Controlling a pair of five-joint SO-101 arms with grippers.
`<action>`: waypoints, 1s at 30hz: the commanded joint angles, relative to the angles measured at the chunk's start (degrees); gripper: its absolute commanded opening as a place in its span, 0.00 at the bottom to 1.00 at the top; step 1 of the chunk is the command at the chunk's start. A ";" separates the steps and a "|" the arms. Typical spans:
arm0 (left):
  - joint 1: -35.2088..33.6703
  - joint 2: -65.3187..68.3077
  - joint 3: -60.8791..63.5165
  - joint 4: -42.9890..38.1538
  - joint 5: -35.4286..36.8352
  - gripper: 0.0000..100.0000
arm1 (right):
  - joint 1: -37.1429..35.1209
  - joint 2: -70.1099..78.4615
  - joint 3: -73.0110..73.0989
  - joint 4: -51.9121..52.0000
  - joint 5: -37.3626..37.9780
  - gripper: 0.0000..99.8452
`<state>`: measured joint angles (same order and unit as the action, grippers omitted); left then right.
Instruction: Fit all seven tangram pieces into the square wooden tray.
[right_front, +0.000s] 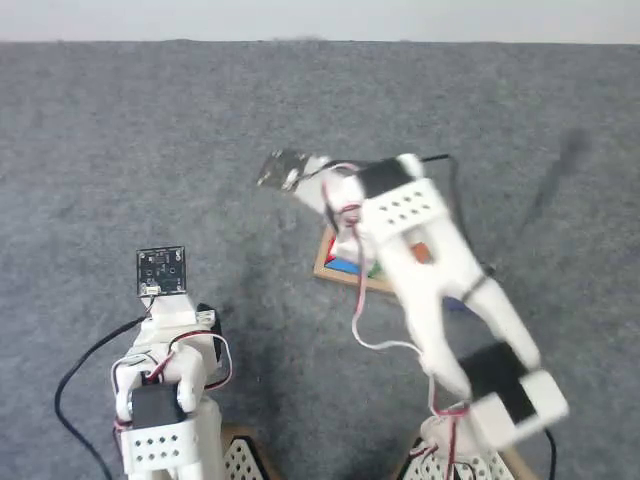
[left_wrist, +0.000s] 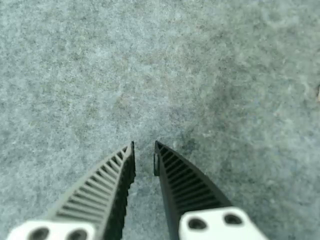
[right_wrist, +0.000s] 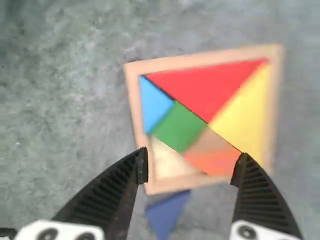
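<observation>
Tray (right_wrist: 132, 100) — red, yellow, green, blue, orange pieces (right_wrist: 205, 87) inside | right gripper (right_wrist: 192, 162) apart | left gripper (left_wrist: 144, 146) barely apart

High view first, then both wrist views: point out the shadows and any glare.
High view: a thin dark shadow streaks the carpet beyond the right arm. Left wrist view: a faint darker patch sits on the carpet just ahead of the left gripper. Right wrist view: the tray and its pieces look evenly lit, no glare.
</observation>
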<state>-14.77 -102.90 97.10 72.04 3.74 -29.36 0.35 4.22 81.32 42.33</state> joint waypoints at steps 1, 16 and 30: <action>-0.18 -1.05 -0.66 0.26 0.53 0.06 | 4.53 -10.42 2.90 -1.10 -1.41 0.28; -0.18 -1.05 -0.66 0.26 0.53 0.06 | 0.31 3.03 10.90 -19.03 -6.15 0.28; -0.18 -1.05 -0.66 0.26 0.53 0.06 | 0.57 16.13 4.40 -19.21 -6.15 0.28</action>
<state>-14.77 -102.90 97.10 72.04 3.74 -29.45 16.00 12.31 63.21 36.70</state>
